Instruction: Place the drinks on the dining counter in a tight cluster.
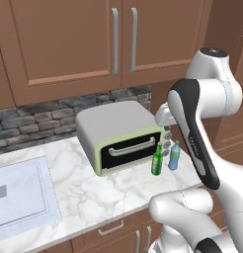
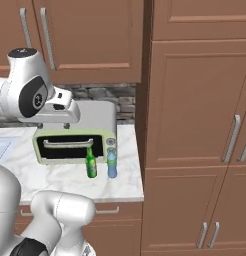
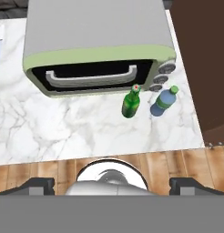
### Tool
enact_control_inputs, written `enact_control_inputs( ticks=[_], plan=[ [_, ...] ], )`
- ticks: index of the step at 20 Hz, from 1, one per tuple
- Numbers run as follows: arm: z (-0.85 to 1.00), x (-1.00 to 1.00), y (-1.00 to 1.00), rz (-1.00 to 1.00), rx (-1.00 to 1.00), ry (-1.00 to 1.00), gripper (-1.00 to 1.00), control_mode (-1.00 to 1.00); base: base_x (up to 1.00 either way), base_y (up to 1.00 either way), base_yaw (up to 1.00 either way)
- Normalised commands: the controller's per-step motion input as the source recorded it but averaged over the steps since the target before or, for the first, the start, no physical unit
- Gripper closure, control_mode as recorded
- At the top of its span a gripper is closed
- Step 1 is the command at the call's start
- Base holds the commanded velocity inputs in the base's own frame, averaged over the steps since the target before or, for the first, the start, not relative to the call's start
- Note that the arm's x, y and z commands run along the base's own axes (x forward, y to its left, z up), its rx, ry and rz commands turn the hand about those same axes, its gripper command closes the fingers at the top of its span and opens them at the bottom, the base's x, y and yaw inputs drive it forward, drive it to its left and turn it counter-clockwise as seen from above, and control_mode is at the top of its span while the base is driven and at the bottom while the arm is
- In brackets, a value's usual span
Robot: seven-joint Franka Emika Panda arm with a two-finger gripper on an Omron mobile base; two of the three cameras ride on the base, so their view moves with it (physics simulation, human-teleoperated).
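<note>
The green bottle [image 3: 131, 103] and pale-blue bottle [image 3: 164, 101] stand just beside each other before the toaster oven [image 3: 95, 50], near the marble worktop's [image 3: 63, 132] right edge. The gripper [image 3: 112, 184] hangs above, jaws wide open and empty. Bare marble lies left of both bottles.

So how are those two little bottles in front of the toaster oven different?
The green bottle is slim and dark, with a long narrow neck; the blue bottle is paler and rounder. The green one has a red-marked top, the blue one a green cap. Both stand upright, side by side on the marble worktop.

Glossy white rounded arm [image 1: 212, 99] segments with dark joint bands
</note>
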Motion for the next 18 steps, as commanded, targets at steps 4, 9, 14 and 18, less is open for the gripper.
enact_control_inputs(
  ticks=[4,9,14,18],
  plan=[
    [0.0,0.0,0.0,0.0,0.0,0.0,-1.0,1.0,0.0,0.0,0.0],
    [0.0,0.0,0.0,0.0,0.0,0.0,-1.0,1.0,-0.11,-0.01,0.0],
    [-0.22,-0.14,-0.22,-0.03,0.05,0.05,-1.0,-1.0,-0.06,-0.02,0.0],
    [-0.47,-0.06,-0.12,-0.05,0.1,0.04,-1.0,-1.0,0.0,0.0,0.0]
  ],
)
